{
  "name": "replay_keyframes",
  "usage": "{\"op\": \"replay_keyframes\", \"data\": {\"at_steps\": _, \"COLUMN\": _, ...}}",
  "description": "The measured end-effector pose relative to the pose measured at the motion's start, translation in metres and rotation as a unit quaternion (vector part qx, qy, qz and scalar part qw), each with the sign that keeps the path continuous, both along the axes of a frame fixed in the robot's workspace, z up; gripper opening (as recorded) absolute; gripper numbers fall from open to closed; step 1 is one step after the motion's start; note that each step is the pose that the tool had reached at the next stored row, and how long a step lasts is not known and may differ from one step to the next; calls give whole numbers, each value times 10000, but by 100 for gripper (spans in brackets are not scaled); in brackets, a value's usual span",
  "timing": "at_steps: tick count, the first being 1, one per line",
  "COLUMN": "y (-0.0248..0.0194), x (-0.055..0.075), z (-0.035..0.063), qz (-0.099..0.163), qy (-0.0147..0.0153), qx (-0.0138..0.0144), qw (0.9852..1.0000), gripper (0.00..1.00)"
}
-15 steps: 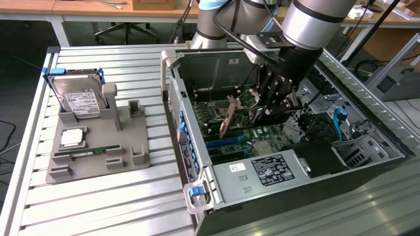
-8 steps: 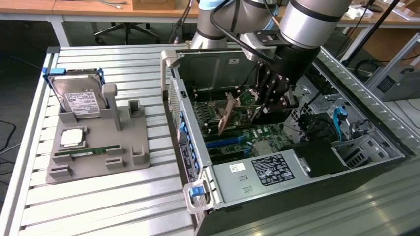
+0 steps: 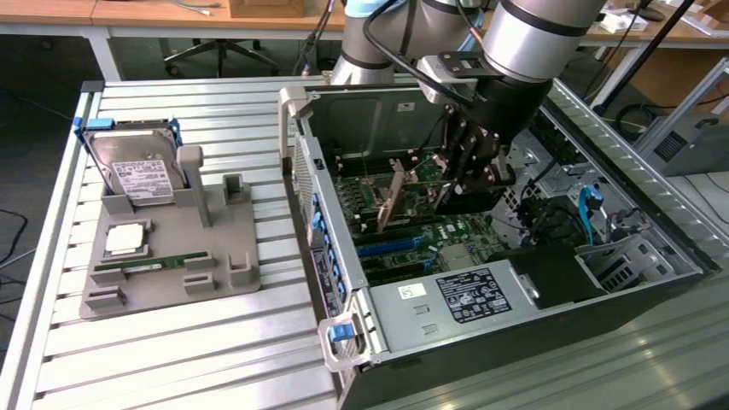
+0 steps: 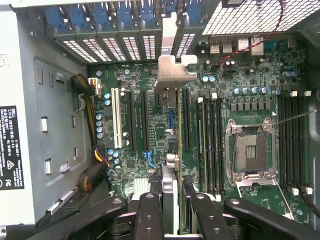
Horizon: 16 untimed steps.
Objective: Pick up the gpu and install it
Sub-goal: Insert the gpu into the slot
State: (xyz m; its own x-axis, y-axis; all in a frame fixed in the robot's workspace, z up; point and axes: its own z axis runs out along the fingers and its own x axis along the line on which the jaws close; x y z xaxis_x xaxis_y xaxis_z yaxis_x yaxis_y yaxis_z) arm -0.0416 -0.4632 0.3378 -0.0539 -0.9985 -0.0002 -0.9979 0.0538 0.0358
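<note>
Gripper (image 4: 172, 210) clamped on gpu (image 3: 395, 198) inside open computer case (image 3: 341, 256), card seen edge-on, lower edge hidden.

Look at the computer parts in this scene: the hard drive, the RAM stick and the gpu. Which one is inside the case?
The gpu: it stands on edge over the motherboard in the gripper, while the hard drive and RAM stick sit on the grey holder outside.

Gripper (image 3: 465, 175): inside the open computer case (image 3: 592, 299), closed on the gpu (image 3: 393, 196)
Gpu: upright over the motherboard (image 3: 456, 235)
</note>
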Motion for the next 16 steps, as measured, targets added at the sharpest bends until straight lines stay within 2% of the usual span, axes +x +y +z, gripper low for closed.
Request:
{"op": "replay_keyframes", "data": {"at_steps": 5, "y": 0, "x": 0, "z": 0, "qz": 0, "qy": 0, "qx": 0, "qw": 10000, "gripper": 27}}
{"op": "replay_keyframes", "data": {"at_steps": 7, "y": 1, "x": -11, "z": -2, "qz": -1, "qy": 0, "qx": -10, "qw": 10000, "gripper": 27}}
{"op": "replay_keyframes", "data": {"at_steps": 16, "y": 8, "x": -70, "z": -43, "qz": -5, "qy": 0, "qx": -21, "qw": 10000, "gripper": 27}}
